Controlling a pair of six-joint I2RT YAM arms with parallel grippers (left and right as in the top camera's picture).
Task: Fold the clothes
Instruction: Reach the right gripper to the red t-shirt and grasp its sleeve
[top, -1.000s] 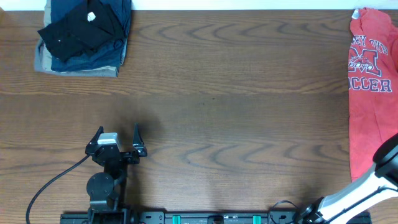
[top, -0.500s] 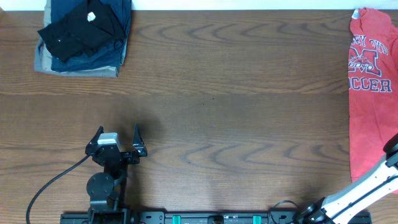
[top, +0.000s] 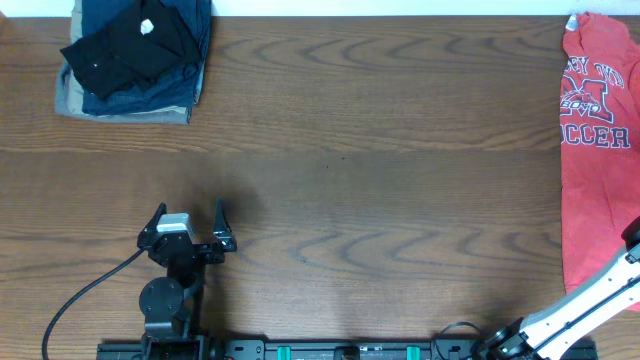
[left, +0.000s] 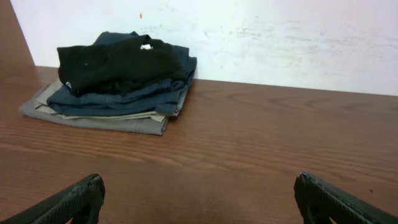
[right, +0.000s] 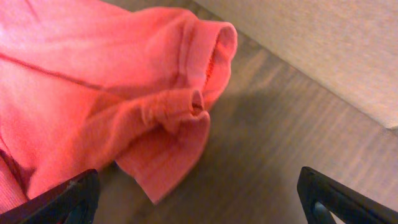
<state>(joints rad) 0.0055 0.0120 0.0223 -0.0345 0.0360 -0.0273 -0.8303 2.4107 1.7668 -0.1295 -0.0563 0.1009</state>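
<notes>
The orange-red T-shirt (top: 598, 160) with navy-and-white lettering lies along the table's right edge, partly cut off by the overhead frame. In the right wrist view a bunched corner and sleeve of the T-shirt (right: 106, 106) lies just ahead of my right gripper (right: 199, 199), which is open and empty, left finger near the cloth's edge. Only the right arm's white link (top: 600, 295) shows overhead; its gripper is out of frame there. My left gripper (top: 192, 222) is open and empty over bare wood at lower left, also seen in the left wrist view (left: 199, 199).
A stack of folded black, navy and khaki garments (top: 135, 60) sits at the far left corner, also in the left wrist view (left: 118, 81). A white wall (left: 261, 37) backs the table. A black cable (top: 80, 300) trails from the left gripper.
The right arm's link has shifted slightly toward the right edge of the overhead view. The left arm and the garments have not moved.
</notes>
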